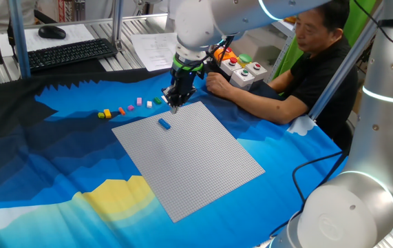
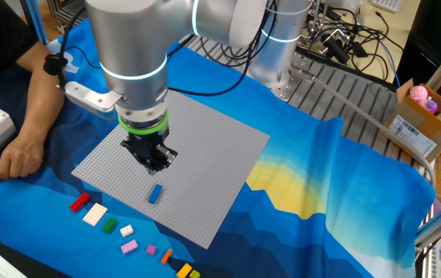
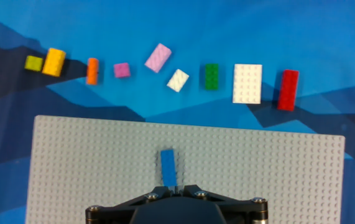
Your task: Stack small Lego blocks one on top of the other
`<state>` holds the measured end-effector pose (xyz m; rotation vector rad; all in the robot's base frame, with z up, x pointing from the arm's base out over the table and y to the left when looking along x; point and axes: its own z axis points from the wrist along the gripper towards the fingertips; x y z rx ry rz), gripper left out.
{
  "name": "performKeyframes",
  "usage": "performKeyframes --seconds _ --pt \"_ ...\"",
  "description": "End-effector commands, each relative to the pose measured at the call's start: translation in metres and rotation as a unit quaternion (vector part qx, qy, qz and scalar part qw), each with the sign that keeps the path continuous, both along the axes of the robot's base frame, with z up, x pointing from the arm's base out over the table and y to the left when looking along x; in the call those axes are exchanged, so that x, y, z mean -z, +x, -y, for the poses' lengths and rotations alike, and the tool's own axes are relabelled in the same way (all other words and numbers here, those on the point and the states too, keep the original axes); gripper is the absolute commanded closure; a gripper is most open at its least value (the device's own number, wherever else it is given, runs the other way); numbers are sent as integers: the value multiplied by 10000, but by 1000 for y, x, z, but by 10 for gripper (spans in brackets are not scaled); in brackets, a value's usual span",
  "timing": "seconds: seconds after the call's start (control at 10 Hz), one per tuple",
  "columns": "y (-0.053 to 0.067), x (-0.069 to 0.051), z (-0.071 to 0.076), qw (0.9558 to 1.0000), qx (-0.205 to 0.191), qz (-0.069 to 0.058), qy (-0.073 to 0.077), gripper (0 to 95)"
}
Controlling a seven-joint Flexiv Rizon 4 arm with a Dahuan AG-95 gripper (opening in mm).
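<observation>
A blue brick (image 3: 168, 167) lies alone on the grey baseplate (image 3: 276, 174), also seen as the blue brick (image 2: 155, 193). My gripper (image 2: 154, 164) hangs just above the plate, shut with nothing between its fingers, a short way off the blue brick. In the hand view the gripper (image 3: 176, 186) has the brick just beyond its tips. Off the plate on the blue cloth lies a row of small Lego blocks: yellow (image 3: 54, 61), orange (image 3: 92, 70), pink (image 3: 158, 57), white (image 3: 178, 80), green (image 3: 211, 76), a larger cream one (image 3: 247, 83) and red (image 3: 288, 89).
A person's hand (image 2: 21, 158) rests on the cloth by the plate's edge. A grey box with coloured buttons (image 1: 246, 71) stands beside him. A keyboard (image 1: 69, 53) and a mouse (image 1: 51, 32) lie beyond the cloth. The lower part of my own arm (image 1: 382, 124) stands at the right.
</observation>
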<state>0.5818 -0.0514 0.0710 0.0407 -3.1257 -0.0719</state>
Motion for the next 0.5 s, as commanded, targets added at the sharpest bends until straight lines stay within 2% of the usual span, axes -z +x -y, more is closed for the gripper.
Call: performKeyframes --seconds 0.1,0.4,0.5 --pt "-1 -1 0 9999 -13 -98 -20 950" --pt "1 1 -3 10000 -56 -76 -19 950" --pt "8 5 -12 10000 -57 -76 -28 760"
